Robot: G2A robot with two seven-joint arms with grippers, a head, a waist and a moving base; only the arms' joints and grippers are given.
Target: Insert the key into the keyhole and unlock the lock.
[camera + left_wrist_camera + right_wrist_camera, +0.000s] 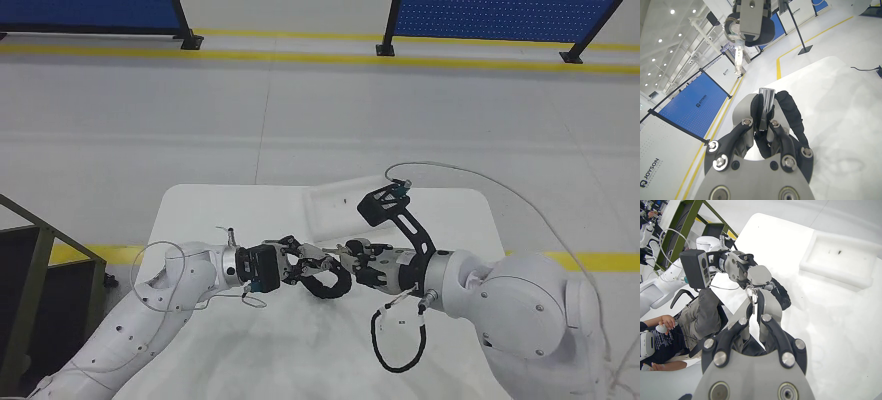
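My left gripper (761, 124) is shut on the lock, a chrome cylinder (767, 103) with a black sleeved cable loop (793, 115). The cylinder's end faces away from the wrist. Facing it, my right gripper (755, 303) is shut on the key (753, 298), which carries a ring. In the left wrist view the key (738, 56) points at the cylinder's end with a gap between them. From the top, the left gripper (295, 266) and right gripper (352, 262) meet above the white table (230, 350), with the black loop (328, 288) hanging between them.
A white foam tray (340, 205) lies on the table behind the grippers, shown too in the right wrist view (838, 262). A green metal frame (40, 270) stands off the table's left edge. A black cable (400, 345) loops from the right arm.
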